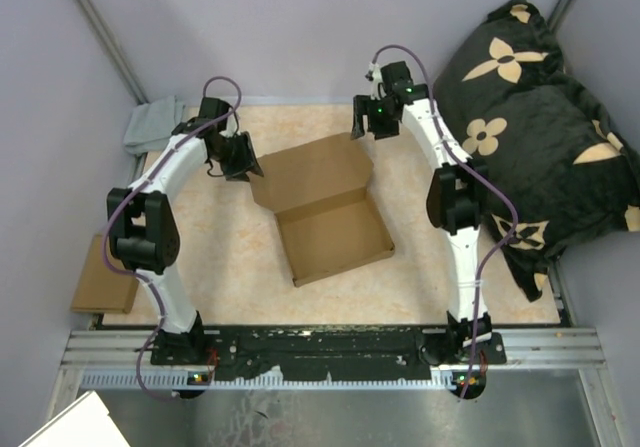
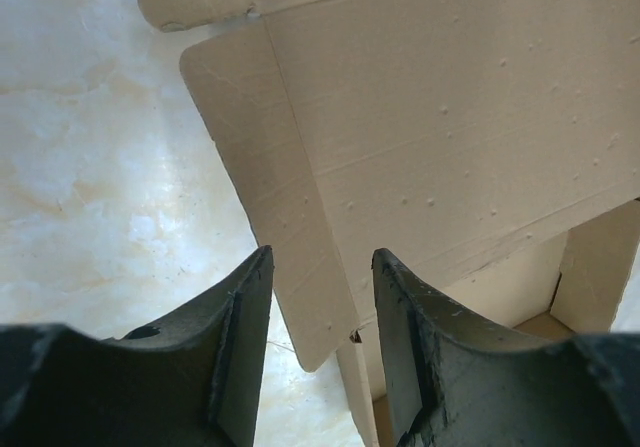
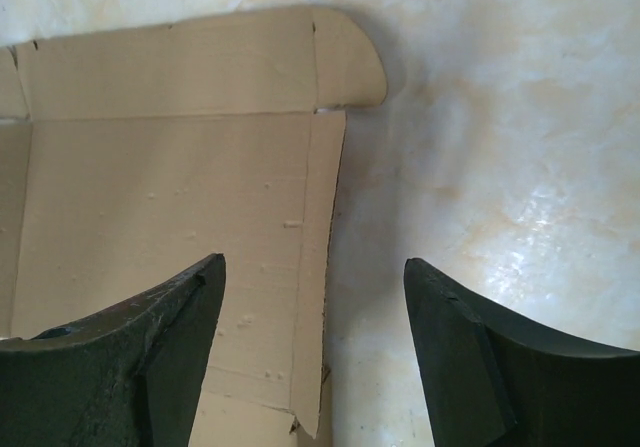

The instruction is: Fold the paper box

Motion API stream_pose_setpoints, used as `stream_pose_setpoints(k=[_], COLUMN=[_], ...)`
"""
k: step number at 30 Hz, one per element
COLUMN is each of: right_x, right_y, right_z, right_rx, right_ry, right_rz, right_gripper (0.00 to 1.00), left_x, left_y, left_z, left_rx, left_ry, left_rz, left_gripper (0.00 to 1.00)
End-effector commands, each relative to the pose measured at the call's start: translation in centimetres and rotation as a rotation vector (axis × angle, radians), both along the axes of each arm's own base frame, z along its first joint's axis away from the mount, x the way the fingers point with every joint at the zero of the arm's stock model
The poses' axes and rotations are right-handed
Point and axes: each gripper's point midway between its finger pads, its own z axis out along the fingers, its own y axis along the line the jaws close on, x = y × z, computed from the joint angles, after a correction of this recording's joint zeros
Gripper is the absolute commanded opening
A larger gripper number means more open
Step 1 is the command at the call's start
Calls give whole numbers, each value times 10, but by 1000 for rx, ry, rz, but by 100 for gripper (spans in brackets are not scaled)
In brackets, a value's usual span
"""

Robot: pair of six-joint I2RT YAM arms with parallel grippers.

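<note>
Right gripper (image 3: 312, 264) agape over paper box (image 3: 170, 177)

The tabletop (image 1: 230, 257) is a pale, marbled beige surface, and the paper box (image 1: 320, 207) lies open near its middle, with the shallow tray part towards the near side and the lid panel spread out behind it towards the far side. A grey folded cloth (image 1: 152, 124) sits in the far left corner, well apart from the box, and a small brown cardboard scrap (image 1: 105, 275) lies at the left edge, though I cannot tell whether it rests fully on the surface. Along the right side a black cushion with tan flowers (image 1: 540, 137) crowds over the edge.
</note>
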Motion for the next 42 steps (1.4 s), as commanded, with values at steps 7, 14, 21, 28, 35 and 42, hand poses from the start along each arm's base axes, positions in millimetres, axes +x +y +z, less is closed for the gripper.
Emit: stream_pose_setpoints(k=[7,14,21,28,35,42], right_x=[-2,3,1,0,-1,-19], right_y=[21,25,30,34,29,22], right_z=[-7,-28,-40,-41,-24,2], right_rx=[93,102,115,94,52,47], right_ry=[43,72,100,93,47,25], right_rz=[82,75,86,84,68,87], right_gripper=[68,62,51,20,10,32], left_x=[-2,2,10,32,53,57], left_y=[11,9,5,5,6,8], left_z=[-9,-29,-42,-43,-18,33], left_rx=[-4,-22,-31,-18,-9,12], left_ry=[41,73,96,64,-38,-362], left_rz=[19,27,23,12,3,-83], left_gripper=[51,50,48,32,0,0])
